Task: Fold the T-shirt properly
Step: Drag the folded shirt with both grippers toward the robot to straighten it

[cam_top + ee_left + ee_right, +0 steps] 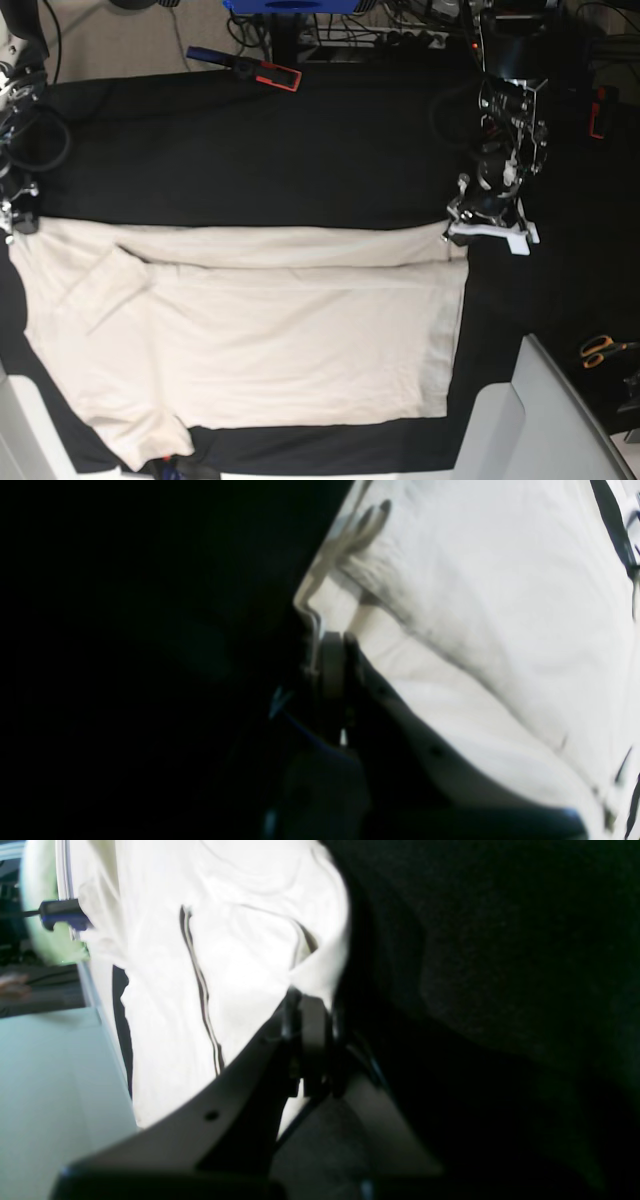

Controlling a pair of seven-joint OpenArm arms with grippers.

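**Q:** Base view first. Where was the shirt?

**A:** It lay spread on the black cloth (300,150), taking up the lower half of that view. The shirt (260,340) ran sideways, its hem end toward my left arm and its collar end toward my right. The near long edge was turned over into a narrow band along the top. One sleeve (105,285) lay folded in on the body near my right side; the other stuck out at the far corner.

**Q:** And your left gripper?

**A:** My left gripper (462,228) sat at the near hem corner. In the left wrist view its jaws (332,665) were pressed together with a thin edge of the shirt (500,605) pinched between them.

**Q:** The right one?

**A:** My right gripper (18,222) was at the near collar-side corner, at the view's edge. The right wrist view showed it (312,1032) clamped tight on a fold of the shirt (240,965).

**Q:** Anything else on the table?

**A:** A red and black clamp (262,70) lay at the near edge, well apart from the shirt, and orange scissors (603,349) lay off beyond my left arm.
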